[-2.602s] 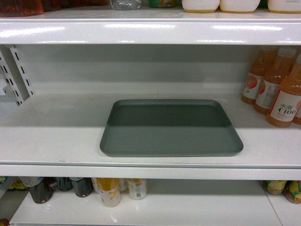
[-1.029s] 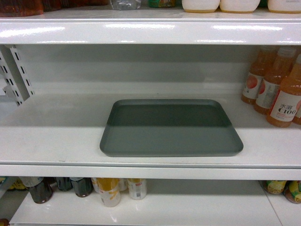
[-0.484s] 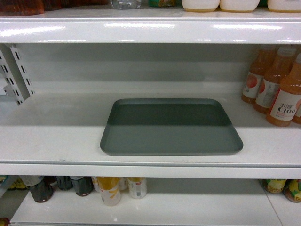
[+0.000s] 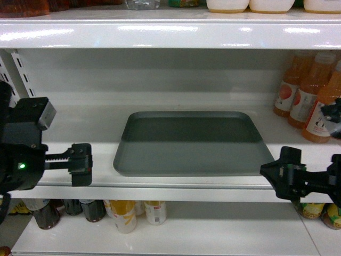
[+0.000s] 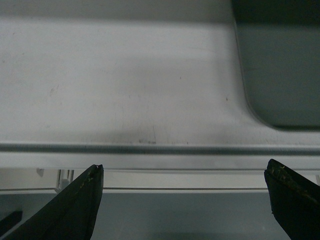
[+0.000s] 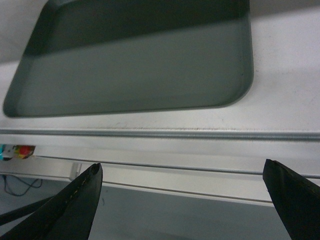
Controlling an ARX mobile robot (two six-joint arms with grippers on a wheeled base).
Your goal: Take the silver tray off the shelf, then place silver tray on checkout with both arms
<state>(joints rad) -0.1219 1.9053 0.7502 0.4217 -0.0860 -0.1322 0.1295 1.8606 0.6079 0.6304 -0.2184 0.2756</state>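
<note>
**Operator:** I've got both arms up at the front lip of the shelf (image 4: 176, 182). The dark grey-green tray (image 4: 193, 144) lies flat on that board, untouched, roughly midway between my two end effectors and a little deeper in than both.

**Second:** Which way does it run?

**Operator:** Its long axis goes left to right, parallel to the shelf edge, so each short end faces one arm. From the left end effector (image 4: 81, 164) the tray is off to the right and inward; the left wrist view catches only its near left corner, at the right of the frame. From the right end effector (image 4: 281, 173) it's to the left and inward; the right wrist view shows most of the tray.

**Second:** Who's nearer?

**Operator:** The right one, I'd judge. In the head view it sits just beside the tray's near right corner, while the left is apart from its corner with bare shelf between. Neither touches.

**Second:** Jaws?

**Operator:** Both spread wide and holding nothing; each wrist view shows two dark tips far apart with the shelf edge between them.

**Second:** Count for me.

**Operator:** One tray, two arms. On the same board, at least three orange drink bottles (image 4: 301, 98) at the far right, close to my right arm. More bottles on the board below (image 4: 123, 215), too crowded to count. No checkout in view.
</note>
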